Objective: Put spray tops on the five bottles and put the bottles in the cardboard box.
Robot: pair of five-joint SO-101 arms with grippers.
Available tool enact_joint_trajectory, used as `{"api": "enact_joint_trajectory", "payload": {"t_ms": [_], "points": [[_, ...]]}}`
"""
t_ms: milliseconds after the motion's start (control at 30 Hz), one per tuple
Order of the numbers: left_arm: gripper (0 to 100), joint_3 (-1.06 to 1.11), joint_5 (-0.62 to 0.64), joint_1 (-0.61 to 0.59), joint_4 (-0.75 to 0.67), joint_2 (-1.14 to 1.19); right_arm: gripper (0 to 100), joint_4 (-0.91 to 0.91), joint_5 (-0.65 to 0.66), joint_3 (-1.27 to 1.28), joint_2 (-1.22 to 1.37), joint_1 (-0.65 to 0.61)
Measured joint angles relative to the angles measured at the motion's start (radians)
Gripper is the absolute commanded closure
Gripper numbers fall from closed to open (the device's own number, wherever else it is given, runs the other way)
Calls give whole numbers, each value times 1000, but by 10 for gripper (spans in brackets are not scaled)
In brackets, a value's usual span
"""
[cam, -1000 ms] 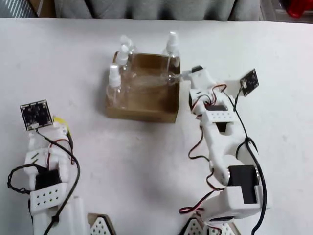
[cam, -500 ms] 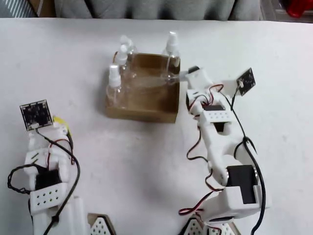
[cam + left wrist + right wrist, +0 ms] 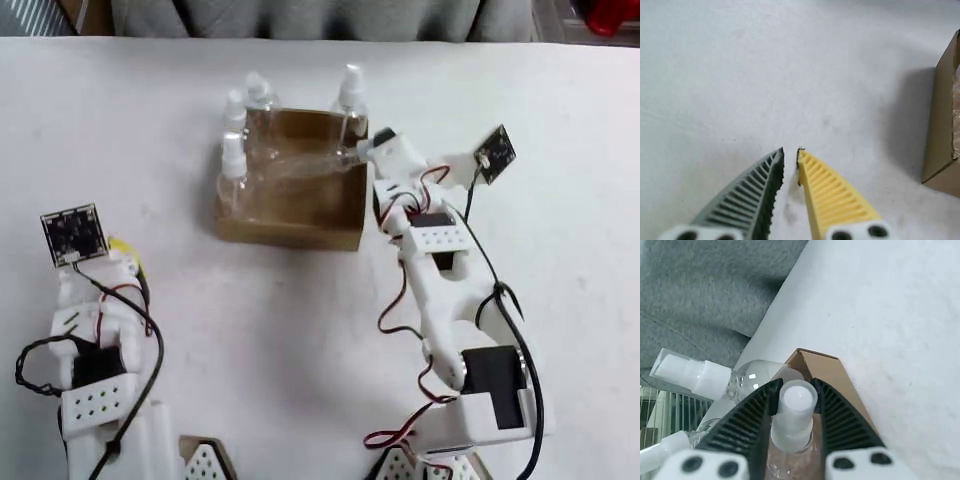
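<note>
The white bench [image 3: 300, 330] carries both white arms along its near edge. The right arm [image 3: 450, 300] stretches from the near right corner toward the far edge, its wrist turned in at the right wall of the brown cardboard box [image 3: 290, 228], which sits a little toward the far edge of the bench's middle. The left arm [image 3: 95, 340] is folded low by the near left corner, well apart from the box, pointing toward the far edge.

Four clear plastic bottles with white spray tops stand upright in the box: two at its far left corner [image 3: 260, 95] [image 3: 235, 108], one along its left wall [image 3: 233, 160] and one at its far right corner [image 3: 350, 90]. A fifth clear bottle [image 3: 300, 168] lies tilted across the inside of the box, its neck rising over the right wall.

The right claw [image 3: 795, 386] is clamped on that fifth bottle's white spray top [image 3: 798, 401], one black ribbed finger on each side of the cap, just above the box's corner. The left claw [image 3: 790, 152] hangs over bare bench with its grey and yellow fingers drawn together, holding nothing, the box's corner [image 3: 940, 125] off to one side
</note>
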Motion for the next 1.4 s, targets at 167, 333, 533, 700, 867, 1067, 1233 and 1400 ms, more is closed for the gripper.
{"api": "enact_joint_trajectory", "payload": {"t_ms": [167,333,533,700,867,1067,1233,1400], "points": [[935,0,0,0,0,0,984,0,41,0,0,-9],[935,0,0,0,0,0,984,0,48,0,-8,-28],[935,0,0,0,0,0,984,0,51,-21,-8,-35],[935,0,0,0,0,0,984,0,75,-35,-8,-54],[935,0,0,0,0,0,984,0,141,-35,-8,-66],[935,0,0,0,0,0,984,0,190,-35,-8,-72],[935,0,0,0,0,0,984,2,199,-35,-8,-72],[935,0,0,0,0,0,984,107,206,-35,-94,-81]]}}
